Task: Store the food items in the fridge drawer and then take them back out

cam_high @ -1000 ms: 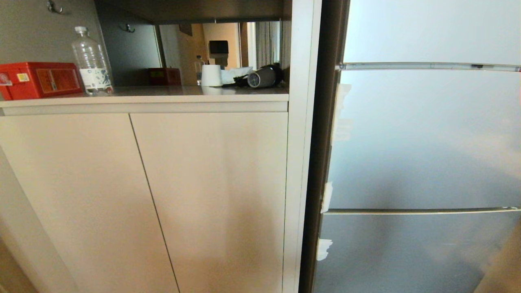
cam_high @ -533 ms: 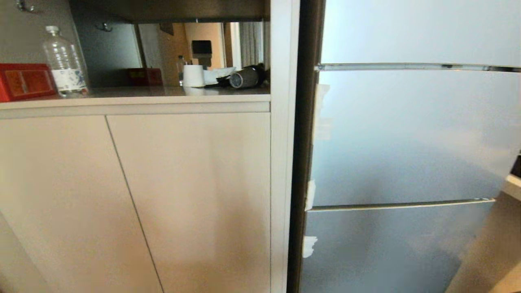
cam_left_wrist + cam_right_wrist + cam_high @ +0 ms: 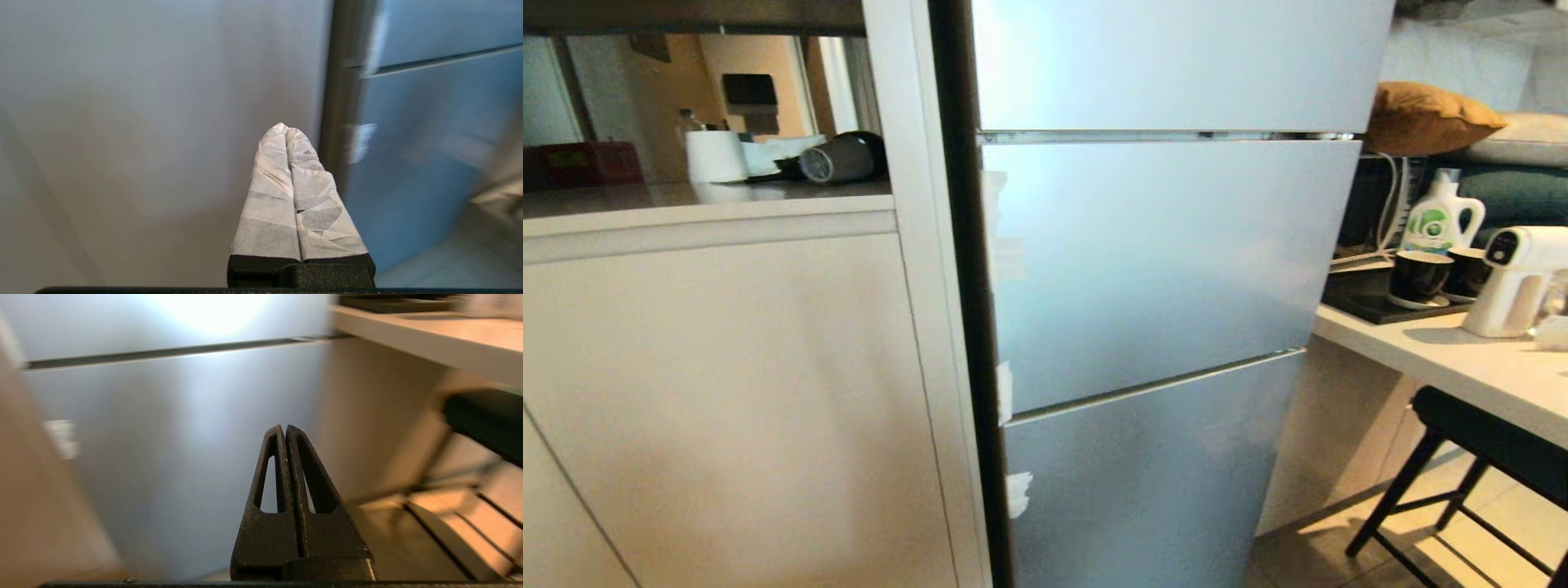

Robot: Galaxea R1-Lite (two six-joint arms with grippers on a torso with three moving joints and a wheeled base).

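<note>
A: Grippers?
B: Left gripper (image 3: 287, 130) clenched, empty, facing the cabinet (image 3: 163, 122). Right gripper (image 3: 284, 428) clenched, empty, facing the fridge (image 3: 163, 437).
A: Potato, pepper, drawer?
B: Can't tell. Fridge (image 3: 1160, 261) doors all closed; table (image 3: 1462, 367) just right of it.

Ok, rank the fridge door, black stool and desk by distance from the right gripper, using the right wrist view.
1. fridge door, straight ahead of the right gripper.
2. desk, off to the robot's right.
3. black stool, under the desk, farthest.
</note>
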